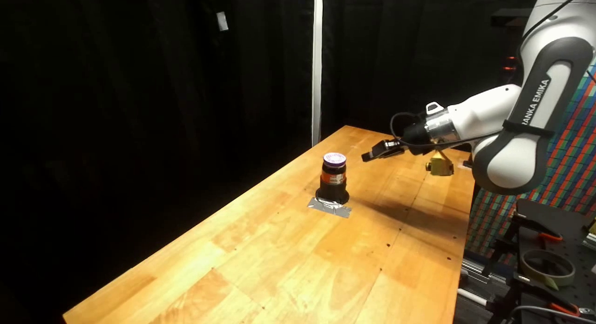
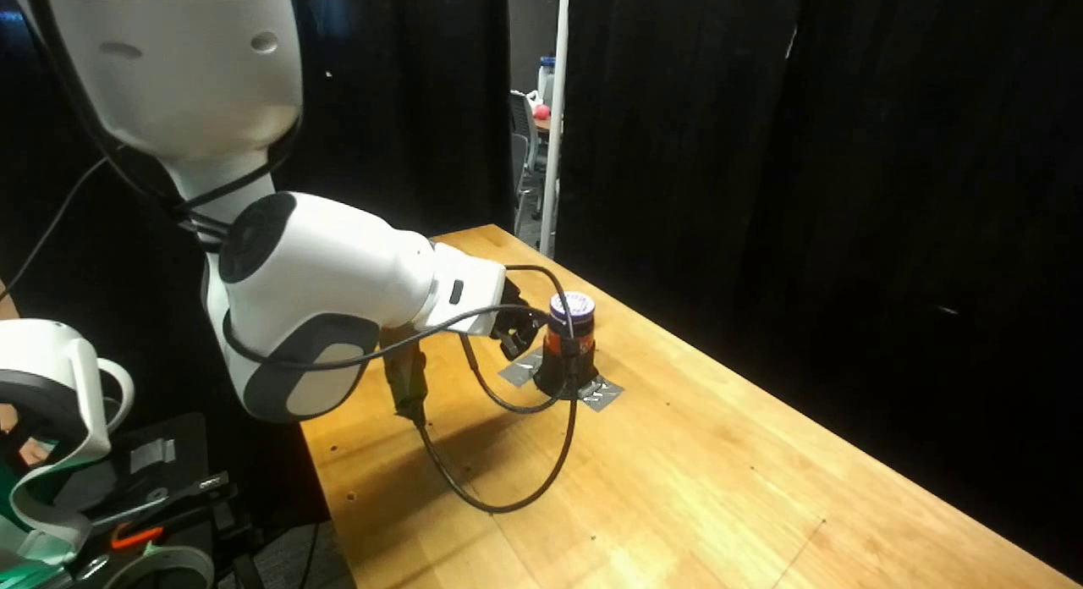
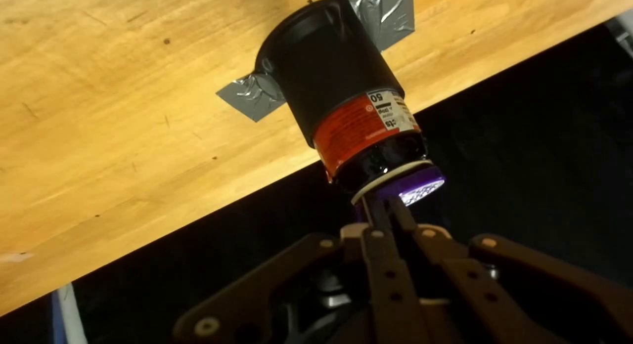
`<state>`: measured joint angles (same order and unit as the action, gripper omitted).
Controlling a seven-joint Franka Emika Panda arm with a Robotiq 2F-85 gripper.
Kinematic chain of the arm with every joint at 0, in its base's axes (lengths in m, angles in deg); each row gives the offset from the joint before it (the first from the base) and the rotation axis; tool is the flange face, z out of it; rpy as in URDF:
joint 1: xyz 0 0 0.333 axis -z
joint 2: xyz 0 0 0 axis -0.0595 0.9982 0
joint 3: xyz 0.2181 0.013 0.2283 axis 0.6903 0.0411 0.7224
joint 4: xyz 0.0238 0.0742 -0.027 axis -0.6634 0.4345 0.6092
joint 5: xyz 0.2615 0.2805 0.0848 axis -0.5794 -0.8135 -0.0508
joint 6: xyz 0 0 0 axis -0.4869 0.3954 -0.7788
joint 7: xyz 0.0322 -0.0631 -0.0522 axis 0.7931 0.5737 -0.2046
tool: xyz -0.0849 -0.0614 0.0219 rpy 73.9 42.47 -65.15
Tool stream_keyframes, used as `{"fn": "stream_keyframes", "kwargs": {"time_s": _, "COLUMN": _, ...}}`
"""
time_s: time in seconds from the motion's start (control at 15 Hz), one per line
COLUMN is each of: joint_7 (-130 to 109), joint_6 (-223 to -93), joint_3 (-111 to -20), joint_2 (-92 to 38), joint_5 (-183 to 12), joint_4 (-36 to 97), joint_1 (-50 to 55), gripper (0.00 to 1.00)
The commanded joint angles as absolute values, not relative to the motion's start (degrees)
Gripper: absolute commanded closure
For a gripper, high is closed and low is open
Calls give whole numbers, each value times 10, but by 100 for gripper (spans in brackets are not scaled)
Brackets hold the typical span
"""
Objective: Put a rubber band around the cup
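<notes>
Upright between patches of grey tape [image 3: 249,99], the cup [image 3: 348,98] should feel stiff, slick and firmly anchored; I'd hold it at the orange label [image 3: 346,132]. Higher than the tape, my gripper [image 3: 384,199] has its jaws pressed together on nothing I can see.

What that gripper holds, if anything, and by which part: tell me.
Nothing visible: the gripper has its jaws nearly shut with nothing seen between them; the purple-lidded jar stands apart.

Smooth wooden table [image 1: 298,254]; shiny, wrinkled tape [image 3: 251,101]; cup [image 3: 352,109] matt black below, glossy above.
</notes>
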<state>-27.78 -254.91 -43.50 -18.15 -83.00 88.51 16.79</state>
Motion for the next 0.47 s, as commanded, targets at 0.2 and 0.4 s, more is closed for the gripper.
{"fn": "stream_keyframes", "kwargs": {"time_s": 0.2, "joint_7": -342, "joint_6": -2632, "joint_3": -483, "joint_2": -165, "joint_5": -758, "joint_4": 907, "joint_1": 158, "gripper": 63}}
{"fn": "stream_keyframes", "kwargs": {"time_s": 0.4, "joint_7": -343, "joint_6": -2616, "joint_3": -492, "joint_2": -158, "joint_5": -759, "joint_4": 897, "joint_1": 148, "gripper": 64}}
